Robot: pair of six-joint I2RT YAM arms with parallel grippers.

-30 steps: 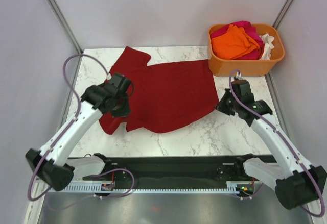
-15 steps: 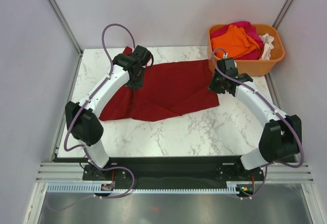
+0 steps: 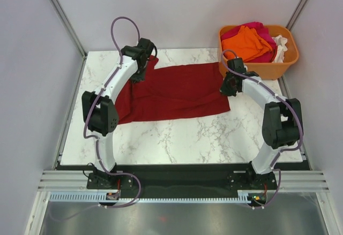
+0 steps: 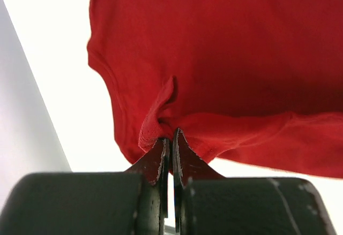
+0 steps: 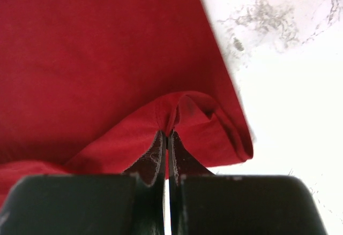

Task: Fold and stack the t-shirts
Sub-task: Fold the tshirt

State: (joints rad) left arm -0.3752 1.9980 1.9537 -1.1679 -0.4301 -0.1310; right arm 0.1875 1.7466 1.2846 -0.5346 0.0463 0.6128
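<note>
One marble worktop (image 3: 177,138) carries one dark red t-shirt (image 3: 177,93), spread across its far half from the back-left corner to just beside the tub. Two arms reach over it: the left arm (image 3: 115,82) to the shirt's far-left end, the right arm (image 3: 257,90) to its right edge. One orange tub (image 3: 257,69) stands at the back-right corner. It holds cloth of three colours: a bright orange t-shirt (image 3: 246,43) on top, magenta-pink cloth (image 3: 252,27) under and behind it, and white cloth (image 3: 281,46) at the right side. How many garments are heaped there cannot be told.

Half a second ago the red shirt's near edge sagged in a slant toward the front-left; now it runs almost straight and the cloth lies flatter. The left arm's wrist has gone farther toward the back-left corner, and the right wrist has also moved toward the back.

The overhead view hides both grips under the wrists. The left wrist view shows the left jaws pressed together on a puckered bit of the shirt (image 4: 214,58) near its stitched edge. The right wrist view shows the right jaws pinched on a raised fold at the shirt's (image 5: 96,47) corner, bare worktop (image 5: 278,42) beyond. Neither wrist view shows the tub.
</note>
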